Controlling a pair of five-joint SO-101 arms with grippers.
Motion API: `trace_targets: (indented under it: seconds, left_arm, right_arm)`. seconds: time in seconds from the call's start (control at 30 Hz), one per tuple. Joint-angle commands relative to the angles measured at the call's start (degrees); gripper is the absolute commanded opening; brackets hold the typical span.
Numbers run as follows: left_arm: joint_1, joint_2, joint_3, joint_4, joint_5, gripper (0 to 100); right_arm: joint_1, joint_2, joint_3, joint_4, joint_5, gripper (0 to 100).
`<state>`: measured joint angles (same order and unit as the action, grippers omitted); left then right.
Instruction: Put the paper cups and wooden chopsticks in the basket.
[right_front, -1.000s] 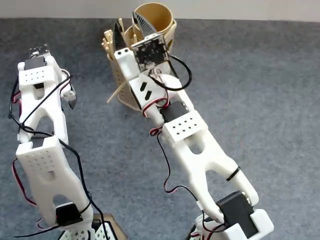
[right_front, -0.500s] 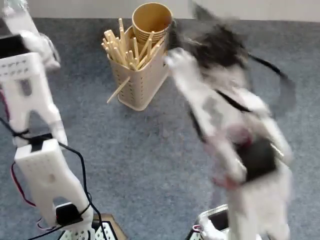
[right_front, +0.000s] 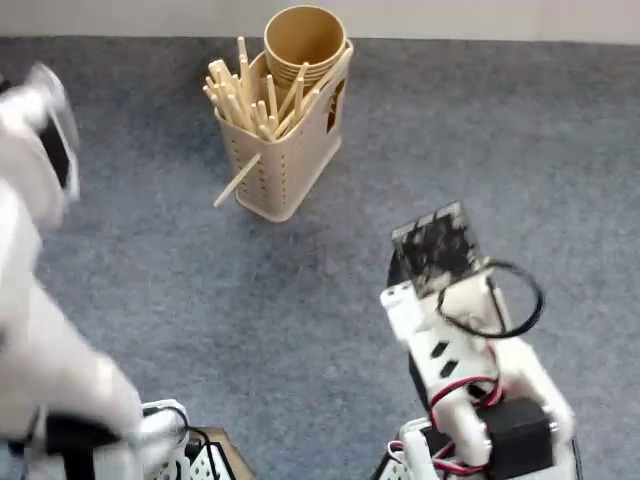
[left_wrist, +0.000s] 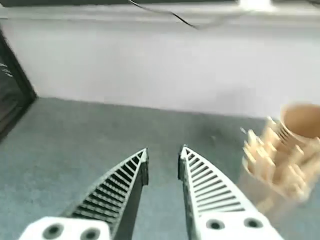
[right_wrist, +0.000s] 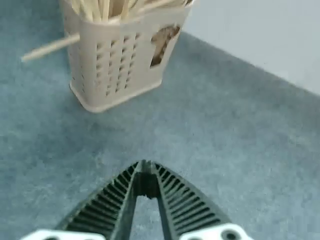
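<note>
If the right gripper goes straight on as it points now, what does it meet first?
Probably the basket; the shut right gripper points at its wall over bare carpet. If it tilts down, the carpet comes first.

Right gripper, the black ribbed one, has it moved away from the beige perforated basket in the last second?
Yes. The right gripper has drawn back from over the beige perforated plastic basket toward its own base.

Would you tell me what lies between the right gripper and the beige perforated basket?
Just bare grey carpet, right gripper to basket, in the right wrist view.
</note>
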<state>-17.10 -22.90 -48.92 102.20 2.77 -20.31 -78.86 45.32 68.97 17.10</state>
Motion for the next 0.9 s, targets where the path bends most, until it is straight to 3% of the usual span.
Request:
trace_targets:
  seconds: [0.0, 0.17, 0.33, 0.53, 0.67, 0.87]
  left_arm:
    - [4.4, -15.9, 26.1, -2.7, -0.8, 12]
    - [6.8, -32.4, 63.6, -16.4, -1.0, 12]
    - [8.6, -50.0, 96.1, -34.1, -9.0, 12]
    - [8.6, -71.7, 127.3, -48.1, -9.0, 12]
    - [8.4, -83.2, 140.4, -52.0, -9.0, 12]
    - [8.3, -79.6, 146.1, -52.0, -9.0, 12]
  right_arm:
    - [0.7, -11.7, 18.2, -7.1, 0.5, 0.4]
    - [0.7, -27.3, 37.3, -10.5, 0.5, 0.4]
    - [0.7, -24.6, 46.2, -10.7, 0.5, 0.4]
    - [0.7, -26.3, 53.7, -10.7, 1.0, 0.4]
    - [0.7, -26.2, 57.3, -10.4, 1.0, 0.4]
    - [0.7, -26.2, 57.5, -4.4, 1.0, 0.4]
